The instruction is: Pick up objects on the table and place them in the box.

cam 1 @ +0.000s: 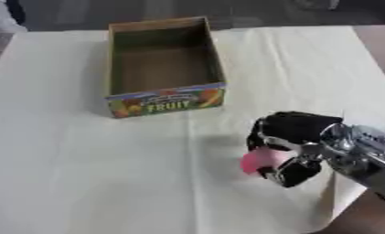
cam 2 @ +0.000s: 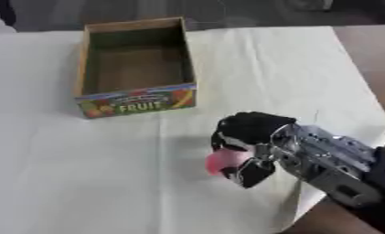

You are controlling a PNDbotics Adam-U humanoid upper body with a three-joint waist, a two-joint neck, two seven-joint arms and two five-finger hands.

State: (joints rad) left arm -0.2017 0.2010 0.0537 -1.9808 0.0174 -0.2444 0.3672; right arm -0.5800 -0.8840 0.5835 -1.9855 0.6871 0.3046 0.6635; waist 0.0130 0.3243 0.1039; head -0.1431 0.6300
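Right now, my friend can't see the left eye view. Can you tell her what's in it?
The robot's right hand curls around a small pink object just above a table covered in a pale cloth. Farther back stands an open cardboard box with FRUIT printed on its front, and nothing shows inside it.

soft, even overhead light; the whole picture blurs slightly, faint shadows lie on the pale table.

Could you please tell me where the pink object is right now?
The pink object sits in the curled fingers of the right hand, low right in the view, in front and right of the open fruit box.
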